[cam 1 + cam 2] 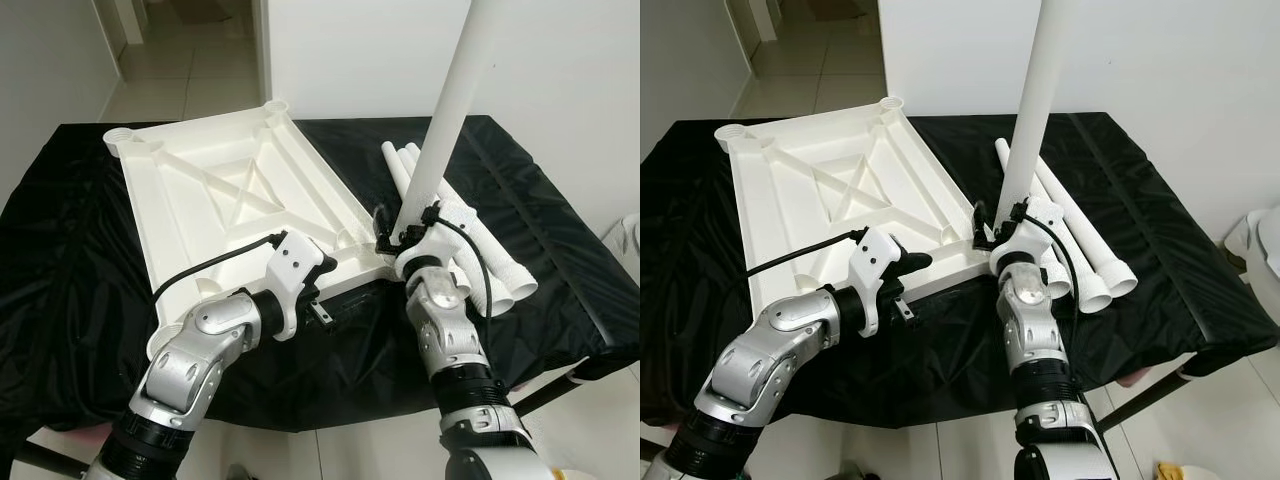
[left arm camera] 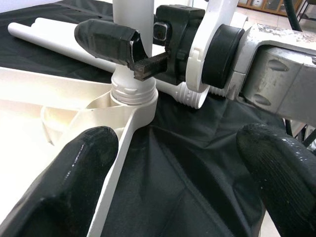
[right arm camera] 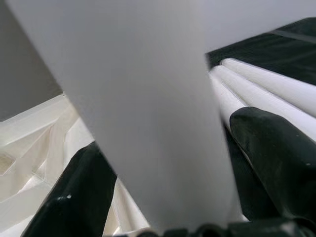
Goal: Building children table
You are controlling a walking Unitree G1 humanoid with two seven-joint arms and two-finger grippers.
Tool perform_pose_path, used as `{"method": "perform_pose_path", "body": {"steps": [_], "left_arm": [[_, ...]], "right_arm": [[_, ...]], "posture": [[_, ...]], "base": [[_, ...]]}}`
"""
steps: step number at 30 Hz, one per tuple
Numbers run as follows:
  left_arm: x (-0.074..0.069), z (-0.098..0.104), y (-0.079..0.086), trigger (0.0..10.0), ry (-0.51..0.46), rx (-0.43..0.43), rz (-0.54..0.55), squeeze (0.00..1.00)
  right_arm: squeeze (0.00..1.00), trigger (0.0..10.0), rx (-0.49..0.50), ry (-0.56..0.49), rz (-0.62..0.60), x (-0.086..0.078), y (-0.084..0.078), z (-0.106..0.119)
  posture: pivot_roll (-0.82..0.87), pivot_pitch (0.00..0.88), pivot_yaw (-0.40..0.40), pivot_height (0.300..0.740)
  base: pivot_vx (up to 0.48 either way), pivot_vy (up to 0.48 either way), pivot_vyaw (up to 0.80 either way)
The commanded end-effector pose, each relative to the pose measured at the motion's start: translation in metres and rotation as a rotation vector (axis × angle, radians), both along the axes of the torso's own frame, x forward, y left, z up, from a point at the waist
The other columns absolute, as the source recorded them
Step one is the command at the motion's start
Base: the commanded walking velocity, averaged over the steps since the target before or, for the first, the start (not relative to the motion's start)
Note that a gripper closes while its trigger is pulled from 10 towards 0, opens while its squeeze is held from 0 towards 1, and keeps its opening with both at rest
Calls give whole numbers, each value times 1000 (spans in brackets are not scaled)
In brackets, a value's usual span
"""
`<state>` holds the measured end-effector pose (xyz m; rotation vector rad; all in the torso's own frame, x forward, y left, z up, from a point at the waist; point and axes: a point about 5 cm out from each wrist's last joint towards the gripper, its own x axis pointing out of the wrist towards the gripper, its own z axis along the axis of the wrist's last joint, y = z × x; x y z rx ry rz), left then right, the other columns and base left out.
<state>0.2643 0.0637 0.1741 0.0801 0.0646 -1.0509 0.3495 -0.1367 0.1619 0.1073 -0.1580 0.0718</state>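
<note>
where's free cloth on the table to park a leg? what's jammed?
Free: black cloth left of the upturned tabletop, and the right strip past the spare legs. Crowded: the near right corner socket, where the right gripper is open around the upright leg and the left gripper sits open beside it.

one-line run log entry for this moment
step: leg into corner socket | right gripper: open around table leg | left gripper: open by tabletop | spare legs: on cloth

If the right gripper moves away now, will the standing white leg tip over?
Probably not at once: the leg already sits threaded in the tabletop's corner socket. Being tall and slightly tilted, it may wobble. The loose legs on the black cloth look apt to roll.
</note>
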Motion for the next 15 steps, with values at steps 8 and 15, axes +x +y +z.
{"method": "perform_pose_path", "body": {"steps": [8,15], "left_arm": [[0,0,3,10000,0,4,34,0],[1,1,3,10000,-4,4,34,0]], "right_arm": [[0,10000,-126,27,291,11,-30,0],[0,10000,-202,73,444,20,-42,-3]], "posture": [[-26,29,-3,740],[-22,25,-2,740]], "base": [[0,0,0],[0,0,0]]}}
